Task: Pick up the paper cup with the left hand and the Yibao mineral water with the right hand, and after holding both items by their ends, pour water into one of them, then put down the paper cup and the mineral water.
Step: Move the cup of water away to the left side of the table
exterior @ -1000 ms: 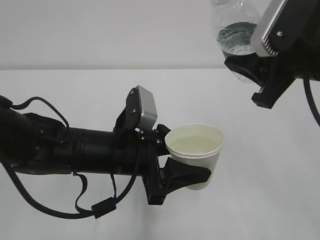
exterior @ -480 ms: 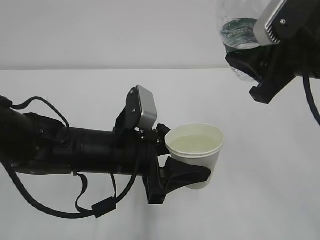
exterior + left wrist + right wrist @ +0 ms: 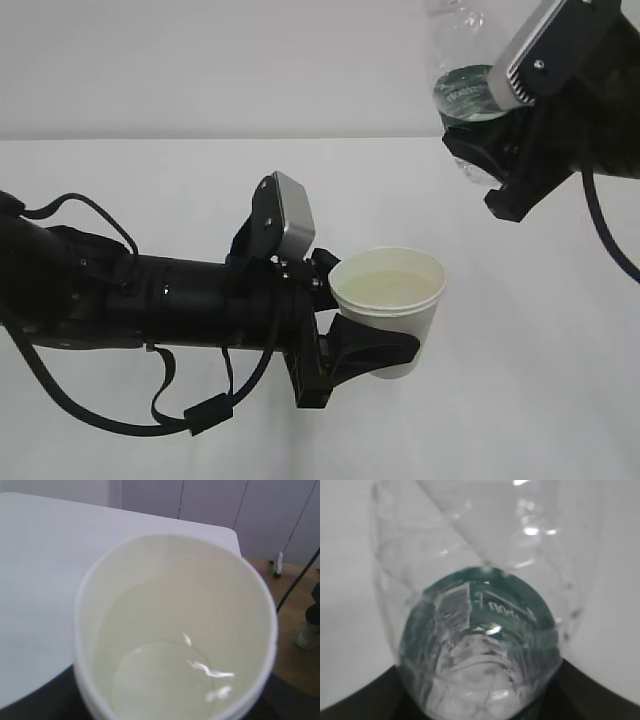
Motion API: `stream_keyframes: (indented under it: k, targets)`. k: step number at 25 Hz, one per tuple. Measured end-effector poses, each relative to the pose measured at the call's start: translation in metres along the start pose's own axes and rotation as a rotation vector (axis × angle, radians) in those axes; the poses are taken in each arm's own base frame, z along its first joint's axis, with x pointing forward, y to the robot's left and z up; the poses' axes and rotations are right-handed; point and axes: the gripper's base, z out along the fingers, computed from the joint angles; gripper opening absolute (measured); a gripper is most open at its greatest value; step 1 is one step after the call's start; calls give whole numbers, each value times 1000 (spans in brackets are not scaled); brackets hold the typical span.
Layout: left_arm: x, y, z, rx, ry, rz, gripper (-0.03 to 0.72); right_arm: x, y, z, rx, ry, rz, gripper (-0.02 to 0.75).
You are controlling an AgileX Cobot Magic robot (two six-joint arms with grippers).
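Observation:
The white paper cup (image 3: 388, 310) hangs upright above the table, clasped low on its wall by my left gripper (image 3: 385, 352). Water lies in its bottom, seen from above in the left wrist view (image 3: 175, 630). High at the right, my right gripper (image 3: 480, 150) is shut on the lower part of the Yibao mineral water (image 3: 466, 80), a clear bottle with a dark green label. The bottle stands nearly upright and its top runs out of the frame. The right wrist view looks down the bottle (image 3: 480, 630) toward its base, with the jaws dark on both sides.
A white table (image 3: 520, 400) spreads under both arms, with a pale wall behind. The left arm's body (image 3: 150, 300) and its cables stretch in from the left edge. A wooden floor and grey cabinet doors (image 3: 215, 502) show beyond the table's far corner.
The right arm has shifted slightly left and down with the bottle, which now stands a little more upright. The left arm and cup have stayed still.

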Motion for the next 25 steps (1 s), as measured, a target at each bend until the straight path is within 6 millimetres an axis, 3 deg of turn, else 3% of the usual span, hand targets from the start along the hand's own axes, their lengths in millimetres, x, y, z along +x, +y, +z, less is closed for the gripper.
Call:
stream_keyframes:
  k: [12, 25]
  targets:
    - [-1, 4, 0, -40, -17, -30, 457, 15, -18, 0, 71, 24, 146, 414]
    - [-1, 19, -11, -104, -34, -56, 457, 13, -18, 0, 69, 6, 158, 413]
